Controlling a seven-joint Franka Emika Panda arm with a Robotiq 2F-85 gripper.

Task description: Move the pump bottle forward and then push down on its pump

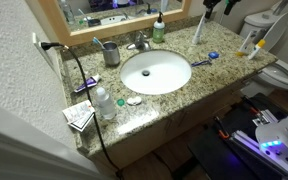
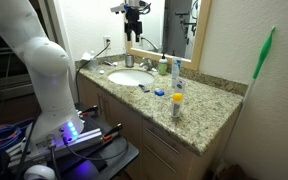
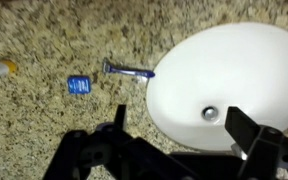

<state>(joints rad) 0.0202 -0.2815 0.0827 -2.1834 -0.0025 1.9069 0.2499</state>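
The gripper hangs high above the sink, spread apart and empty, seemingly ready to descend. The green pump bottle stands well below it, off to one side, at the back of the surface beside the faucet.

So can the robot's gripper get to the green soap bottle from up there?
Probably yes. The gripper hangs open high above the sink, and the pump bottle stands beside the faucet with nothing over its pump. The way down looks free.
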